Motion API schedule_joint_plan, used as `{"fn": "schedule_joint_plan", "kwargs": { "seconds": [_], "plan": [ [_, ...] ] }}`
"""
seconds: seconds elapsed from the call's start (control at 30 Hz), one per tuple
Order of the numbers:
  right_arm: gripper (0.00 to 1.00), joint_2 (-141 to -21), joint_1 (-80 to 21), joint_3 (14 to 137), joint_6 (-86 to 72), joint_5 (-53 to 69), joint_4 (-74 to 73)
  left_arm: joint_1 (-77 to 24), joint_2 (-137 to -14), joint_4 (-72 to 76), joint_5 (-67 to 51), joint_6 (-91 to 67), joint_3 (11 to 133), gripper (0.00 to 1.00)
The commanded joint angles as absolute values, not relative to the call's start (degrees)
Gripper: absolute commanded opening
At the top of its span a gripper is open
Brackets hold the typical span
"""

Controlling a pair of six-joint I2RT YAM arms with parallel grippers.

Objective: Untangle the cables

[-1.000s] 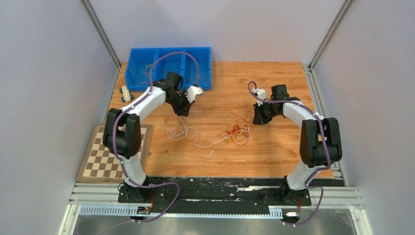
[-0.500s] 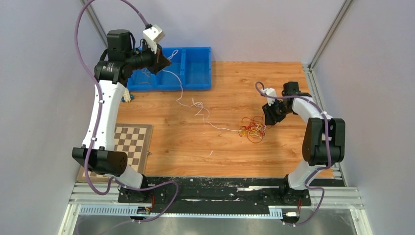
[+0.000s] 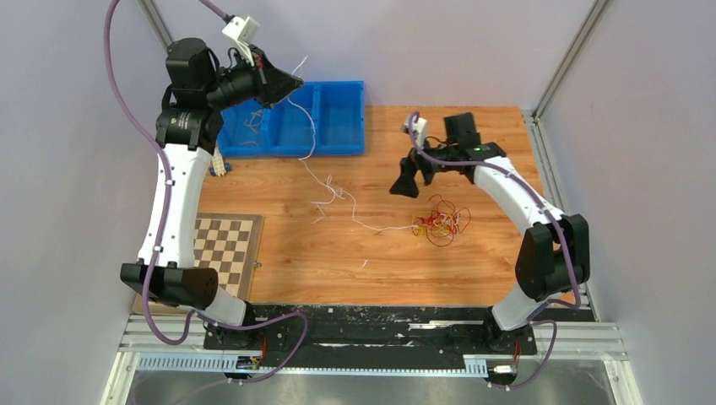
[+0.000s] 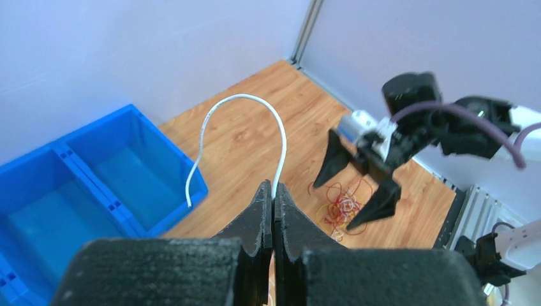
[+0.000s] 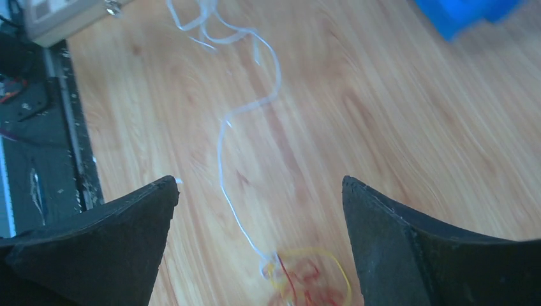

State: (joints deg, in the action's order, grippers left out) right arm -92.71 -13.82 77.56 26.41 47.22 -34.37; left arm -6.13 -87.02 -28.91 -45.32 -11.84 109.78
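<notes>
Both pinching and holding aloft the white cable [image 4: 245,96] with the left gripper [image 4: 273,188], clamped shut on it above the blue bin [image 3: 338,150], trailing it down across the table [image 3: 355,253] to the red-and-yellow tangle [image 3: 439,224]. Holding the right gripper [image 5: 258,183] spread wide, gripping nothing, hovering near that tangle.

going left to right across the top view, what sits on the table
checkerboard → blue bin → red and yellow cable tangle; the white cable spans bin to tangle, so it's left out
</notes>
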Motion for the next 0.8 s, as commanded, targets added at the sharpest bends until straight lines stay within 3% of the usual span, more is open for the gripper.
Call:
{"fn": "schedule_joint_plan", "kwargs": {
  "seconds": [0.0, 0.23, 0.33, 0.37, 0.57, 0.6, 0.77],
  "plan": [
    [0.98, -96.72, -22.49, 77.51, 18.34, 48.97, -21.4, -6.26, -83.51, -23.38, -46.43, -17.22, 109.52, 0.0],
    [0.94, -110.12, -29.09, 81.9, 16.62, 45.22, -10.65, -6.32, -81.41, -20.79, -47.36, -19.43, 108.4, 0.0],
    [0.88, -115.04, -30.53, 84.65, 16.83, 43.58, -8.55, -6.33, -80.85, -18.75, -47.47, -20.73, 107.83, 0.0],
    [0.81, -116.34, -30.84, 85.07, 17.52, 42.85, -8.12, -6.33, -80.84, -18.16, -47.35, -21.07, 108.01, 0.0],
    [0.09, -115.44, -29.66, 79.15, 20.44, 39.46, -8.23, -4.18, -81.72, -18.53, -41.51, -19.1, 113.59, 0.0],
    [0.01, -114.31, -28.97, 77.33, 20.43, 39.28, -8.42, -2.74, -81.86, -18.06, -39.23, -19.08, 115.43, 0.0],
    [0.0, -108.76, -24.69, 71.1, 21.29, 36.37, -13.45, 2.21, -85.04, -14.41, -27.83, -18.68, 124.65, 0.0]
  ]
}}
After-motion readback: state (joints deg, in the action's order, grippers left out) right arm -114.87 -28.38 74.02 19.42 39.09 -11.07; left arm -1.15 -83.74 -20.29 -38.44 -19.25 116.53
